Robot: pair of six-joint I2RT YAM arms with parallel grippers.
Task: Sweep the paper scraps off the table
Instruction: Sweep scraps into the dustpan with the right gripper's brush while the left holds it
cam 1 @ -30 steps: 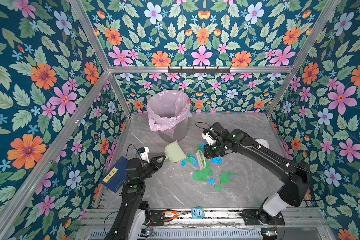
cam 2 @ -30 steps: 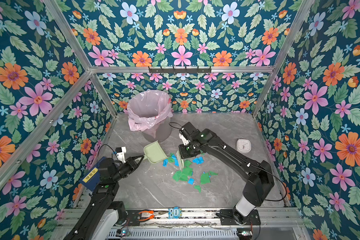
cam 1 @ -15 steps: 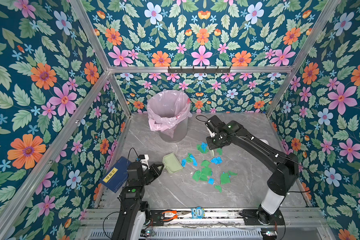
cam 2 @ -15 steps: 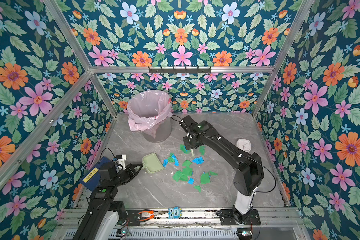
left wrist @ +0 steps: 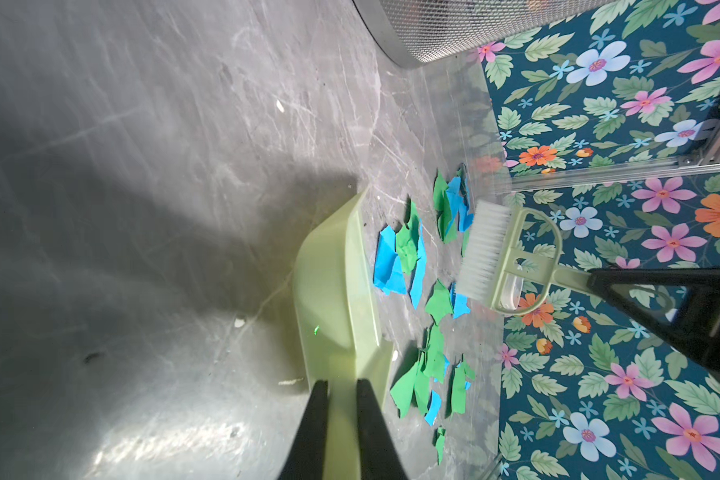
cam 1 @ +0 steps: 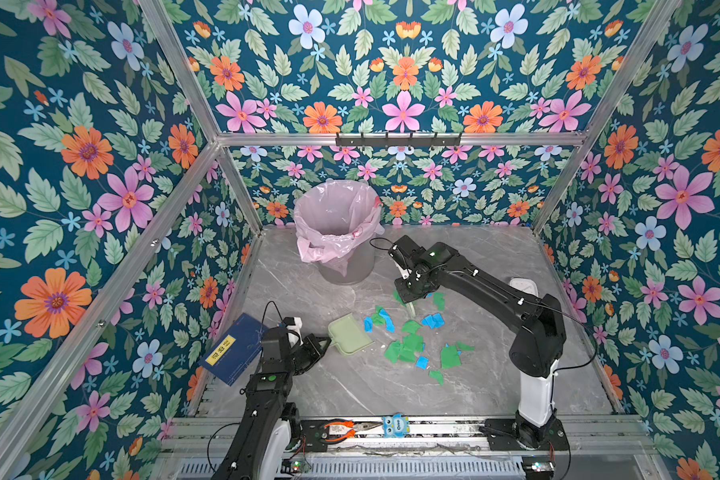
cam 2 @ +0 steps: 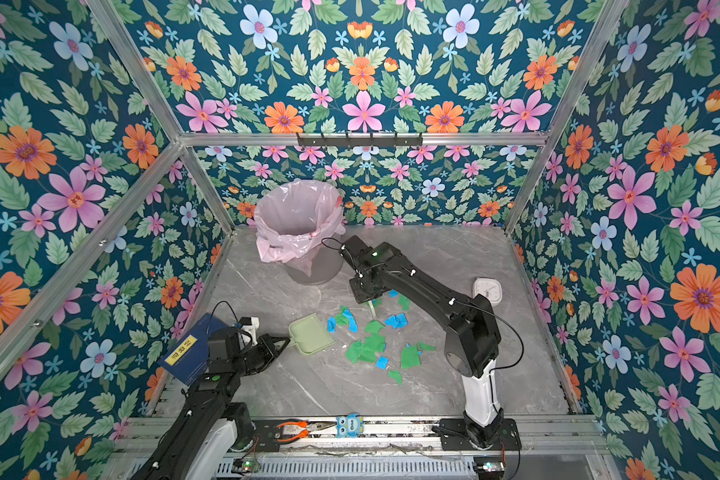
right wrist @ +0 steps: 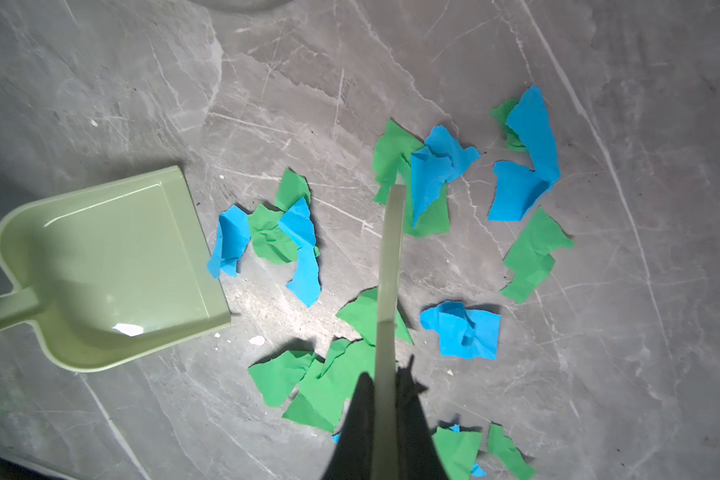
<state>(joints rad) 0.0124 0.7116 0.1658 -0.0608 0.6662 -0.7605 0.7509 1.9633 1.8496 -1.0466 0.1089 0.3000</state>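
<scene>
While both top views are taken first, the table (cam 1: 350,390) is seen from above, and the paper scraps (cam 1: 408,343) are found scattered on its middle, green and blue pieces lying loosely together, to the right of a pale green dustpan (cam 1: 350,334). The dustpan is laid flat on the table with its mouth turned to the scraps, and its handle is clamped in the left gripper (cam 1: 323,341). The right gripper (cam 1: 409,296) is pointed down at the far edge of the scraps, near a bin (cam 1: 346,270) lined with a pink bag, and a small brush (cam 1: 411,308) is carried beneath it.

From the left wrist view, the black fingers (left wrist: 314,428) are shown closed tight on the dustpan's handle, one on each side. The brush is seen side-on past the scraps, its white bristles turned to the table (whether they touch it cannot be told), and its handle is pinched by the tips of the right gripper.

From the right wrist view, the brush is seen edge-on as a pale strip, gripped between two dark fingers (right wrist: 358,424) that are drawn in firmly against it. Scraps are spread on both sides of the strip, and the nearest blue one is lying just beside the dustpan's lip.
</scene>
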